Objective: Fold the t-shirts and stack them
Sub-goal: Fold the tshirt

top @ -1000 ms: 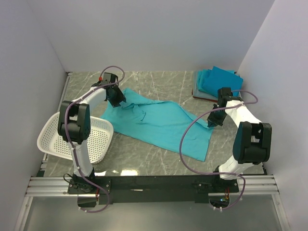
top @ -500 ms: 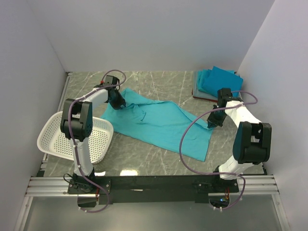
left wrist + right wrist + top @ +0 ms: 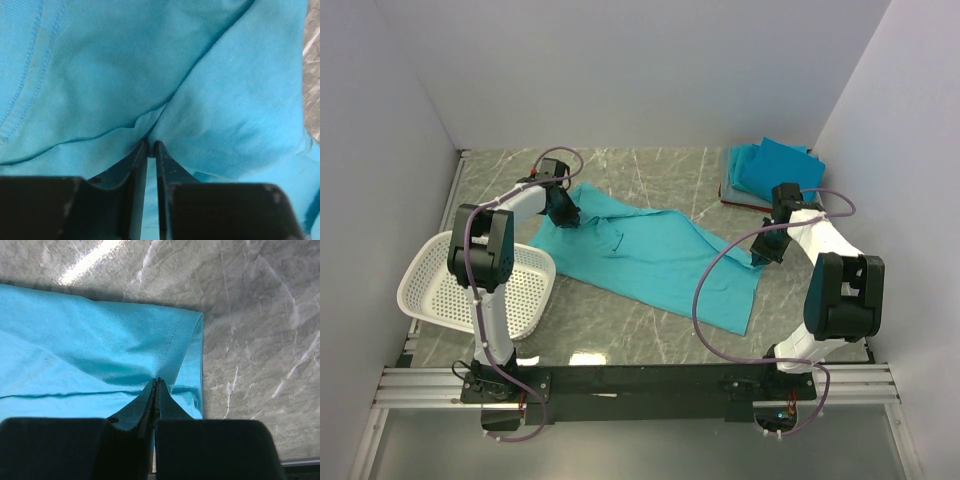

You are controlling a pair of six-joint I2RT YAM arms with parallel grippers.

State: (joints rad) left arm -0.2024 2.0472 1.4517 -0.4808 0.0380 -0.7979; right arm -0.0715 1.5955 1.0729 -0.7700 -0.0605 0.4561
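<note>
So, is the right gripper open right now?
No: the right wrist view shows the right gripper pinched shut on a raised fold of the spread teal t-shirt near its corner.

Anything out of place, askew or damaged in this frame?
Nothing damaged or spilled. The white basket sits far left, seemingly overlapping the side rail. The folded stack in the far right corner is uneven, its layers fanned out. The left gripper and right gripper are shut on the spread teal t-shirt.

Left arm (image 3: 515, 200), right arm (image 3: 817, 233) extended low; both jaws pinched closed.
</note>
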